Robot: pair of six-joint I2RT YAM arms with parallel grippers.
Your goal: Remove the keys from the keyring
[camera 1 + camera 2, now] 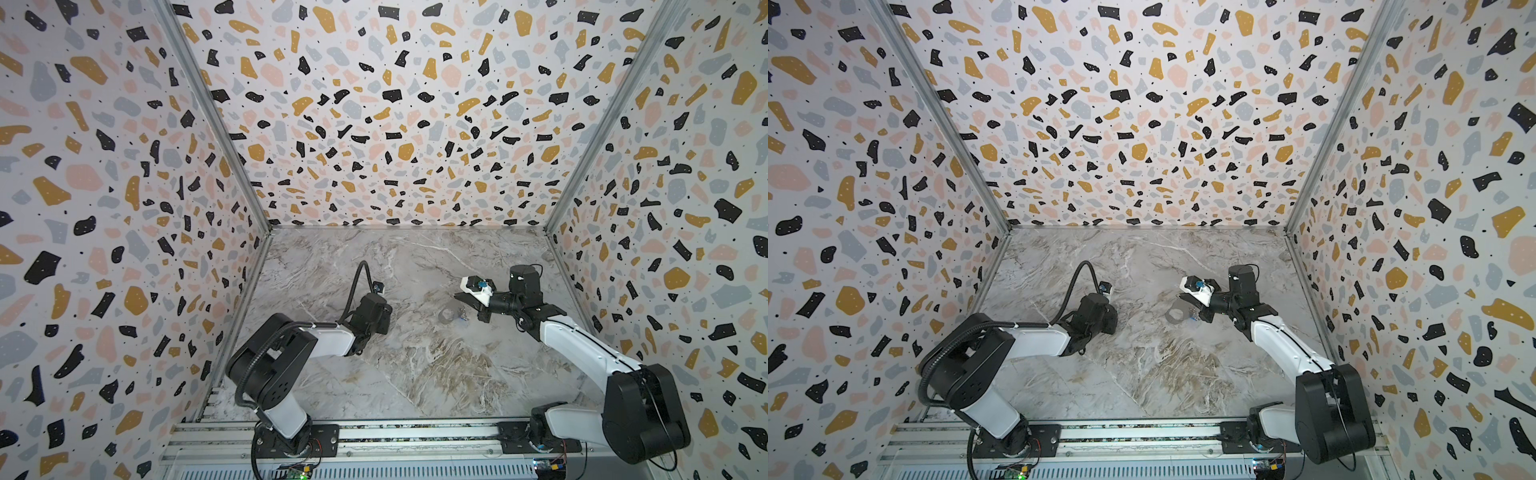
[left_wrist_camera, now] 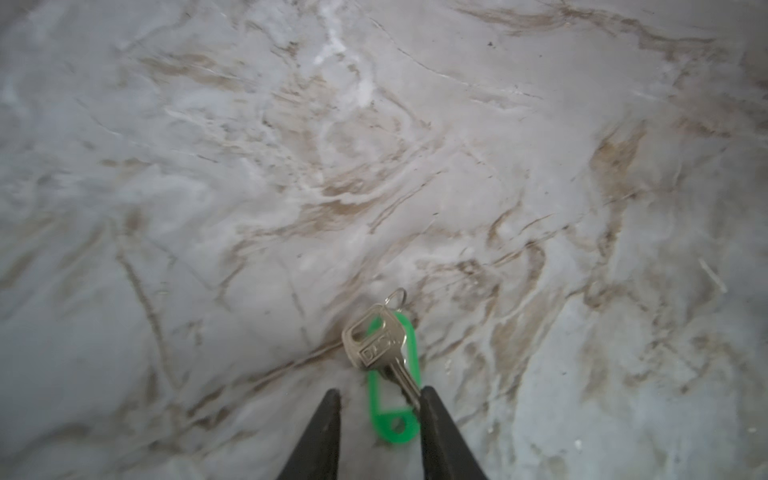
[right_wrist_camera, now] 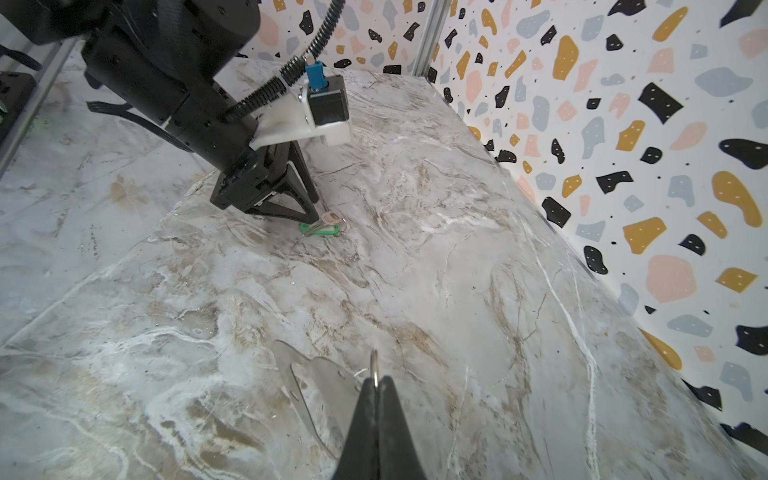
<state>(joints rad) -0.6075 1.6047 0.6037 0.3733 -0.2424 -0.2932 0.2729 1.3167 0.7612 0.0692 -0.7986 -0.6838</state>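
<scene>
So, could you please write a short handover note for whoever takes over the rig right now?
Left gripper: open; the green key lies loose on the table between its fingers.
Right gripper: shut on the ring at the keyring.
Blue key: beside the keyring, under the right gripper; attached or not, cannot tell.
Done: green key off. Left: check and free the blue key.

Key (image 2: 376, 343) — shiny metal; green tag (image 2: 392, 432) — glossy plastic; tabletop (image 2: 540, 166) marble-patterned, seemingly smooth.
</scene>
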